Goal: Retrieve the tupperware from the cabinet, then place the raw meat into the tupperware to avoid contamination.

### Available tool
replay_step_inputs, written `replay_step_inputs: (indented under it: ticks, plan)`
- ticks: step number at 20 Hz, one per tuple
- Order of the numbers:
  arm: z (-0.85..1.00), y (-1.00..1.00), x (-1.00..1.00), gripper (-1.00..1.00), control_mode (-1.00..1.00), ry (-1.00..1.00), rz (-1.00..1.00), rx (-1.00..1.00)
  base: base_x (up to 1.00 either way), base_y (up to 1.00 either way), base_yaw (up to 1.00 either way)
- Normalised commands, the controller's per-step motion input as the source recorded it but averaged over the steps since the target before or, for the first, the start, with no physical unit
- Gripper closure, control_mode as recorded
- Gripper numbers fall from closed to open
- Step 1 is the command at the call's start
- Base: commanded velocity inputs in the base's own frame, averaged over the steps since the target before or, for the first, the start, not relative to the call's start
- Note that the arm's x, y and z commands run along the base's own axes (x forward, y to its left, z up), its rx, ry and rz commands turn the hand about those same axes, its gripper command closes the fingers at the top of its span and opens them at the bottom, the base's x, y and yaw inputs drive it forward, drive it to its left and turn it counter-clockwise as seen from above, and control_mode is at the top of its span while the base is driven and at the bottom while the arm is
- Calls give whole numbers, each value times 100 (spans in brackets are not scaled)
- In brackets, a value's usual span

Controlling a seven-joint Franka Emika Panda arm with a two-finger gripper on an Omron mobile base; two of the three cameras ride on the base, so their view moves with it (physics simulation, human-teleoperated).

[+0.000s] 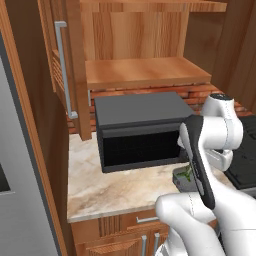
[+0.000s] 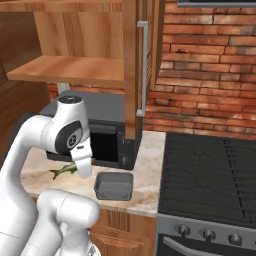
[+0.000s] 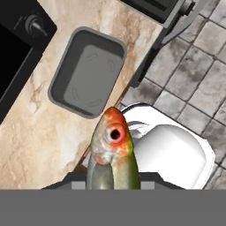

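Orange-headed, greenish raw meat (image 3: 112,152) hangs beside the empty grey tupperware (image 3: 86,73)

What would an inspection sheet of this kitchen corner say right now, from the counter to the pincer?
Surface: marble counter, bare around the tub.
Job's things: empty grey tupperware sits on the counter near its front edge; the fish is held above the counter, short of the tub; cabinet doors stand open, shelf bare.
Clutter: black microwave under the cabinet.
Grippers: pincer is closed on the fish, head pointing away from it.
Cables: nothing seen.
Surroundings: brick wall, black stove beside the counter, tiled floor below.
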Motion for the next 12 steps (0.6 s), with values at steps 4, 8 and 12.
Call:
replay_step_inputs:
  ticks: [4,8,12]
  plan:
    - [-8,-17,0,100,-100,-4,-11,-5,0,0,0]
    - [-6,-23,0,100,-100,-4,-11,-5,0,0,0]
    - [-15,-25,0,100,-100,-6,-10,-4,0,0,0]
